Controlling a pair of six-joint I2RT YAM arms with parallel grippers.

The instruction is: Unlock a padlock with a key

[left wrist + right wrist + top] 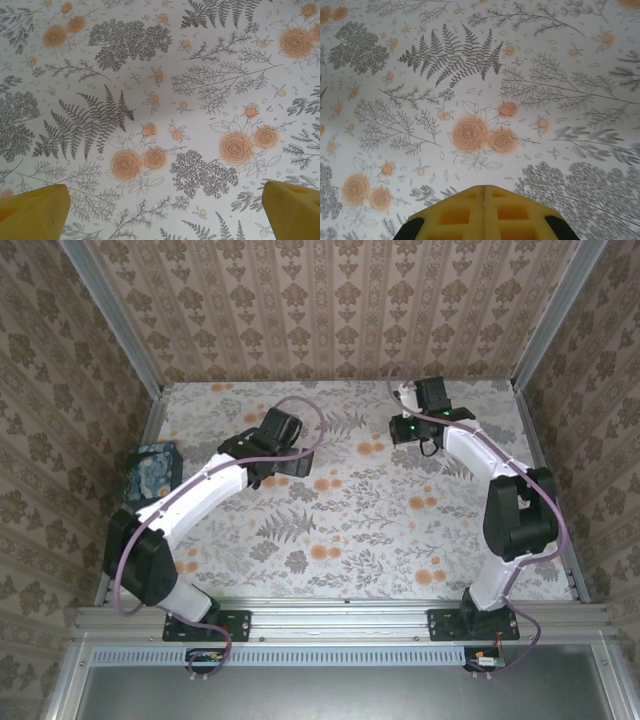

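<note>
The padlock and the key are out of view. My left gripper (287, 458) hangs over the floral tablecloth (350, 520) left of the middle. In the left wrist view this gripper (168, 202) is open, its yellow fingers (35, 212) far apart at the bottom corners with bare cloth between them. My right gripper (412, 430) is over the back of the table, right of the middle. In the right wrist view it (484, 189) is shut, the two yellow fingertips pressed together with nothing between them, above an orange rose print (470, 134).
A dark blue-green patterned box (152, 472) stands at the table's left edge beside the left arm. Wallpapered walls close in the table on the left, back and right. An aluminium rail (340, 618) runs along the near edge.
</note>
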